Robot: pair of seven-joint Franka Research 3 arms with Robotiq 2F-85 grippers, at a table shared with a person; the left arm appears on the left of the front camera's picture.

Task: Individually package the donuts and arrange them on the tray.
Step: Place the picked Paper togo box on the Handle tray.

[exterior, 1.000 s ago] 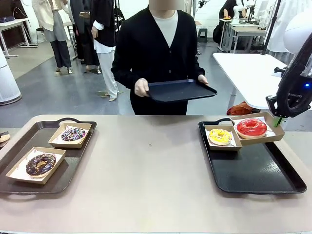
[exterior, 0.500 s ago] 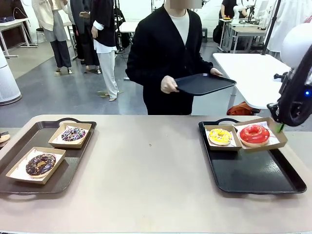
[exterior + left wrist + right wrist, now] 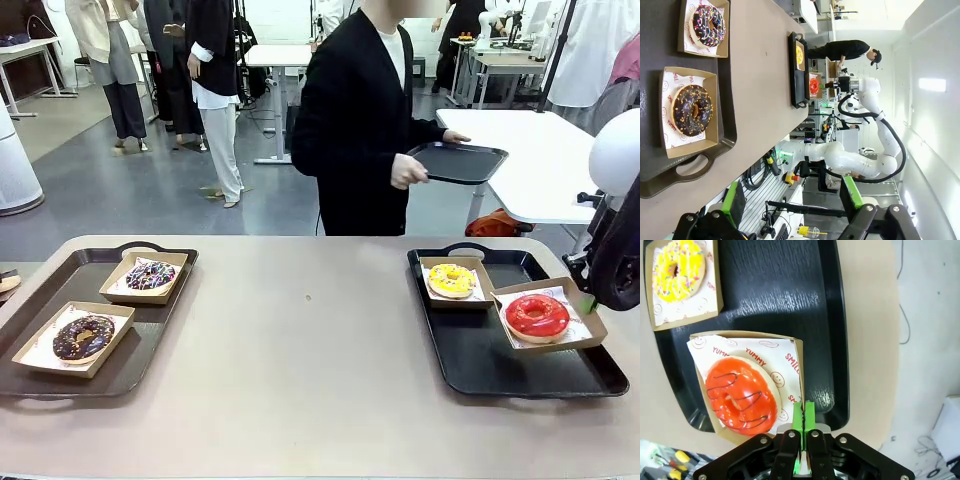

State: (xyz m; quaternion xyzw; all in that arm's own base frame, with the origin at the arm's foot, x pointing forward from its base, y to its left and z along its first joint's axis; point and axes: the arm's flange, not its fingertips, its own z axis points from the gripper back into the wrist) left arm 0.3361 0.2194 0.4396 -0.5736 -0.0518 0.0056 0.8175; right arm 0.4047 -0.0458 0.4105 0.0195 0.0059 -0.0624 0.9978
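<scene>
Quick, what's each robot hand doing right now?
Left gripper: open, holding nothing.
Right gripper: fingers shut on the rim of the red donut's box.

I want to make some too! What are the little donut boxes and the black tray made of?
The boxes look like brown cardboard, matte, lined with printed white paper. The black tray is probably plastic: it shines and has a pebbly surface.
</scene>
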